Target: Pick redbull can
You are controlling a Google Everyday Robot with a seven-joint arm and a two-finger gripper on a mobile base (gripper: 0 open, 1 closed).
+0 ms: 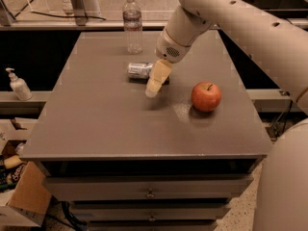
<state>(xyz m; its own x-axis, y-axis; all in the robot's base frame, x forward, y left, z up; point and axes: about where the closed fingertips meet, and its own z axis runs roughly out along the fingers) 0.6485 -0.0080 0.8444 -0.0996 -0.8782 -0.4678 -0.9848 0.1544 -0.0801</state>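
The redbull can lies on its side on the grey table, towards the back middle. It is silver and blue, and its right end is hidden behind the gripper. My gripper hangs from the white arm and points down and to the left. Its tip is just in front of the can's right end and a little above the tabletop. It holds nothing that I can see.
A clear plastic water bottle stands behind the can near the table's back edge. A red apple sits to the right of the gripper. A soap dispenser stands on a ledge to the left, with cardboard boxes below.
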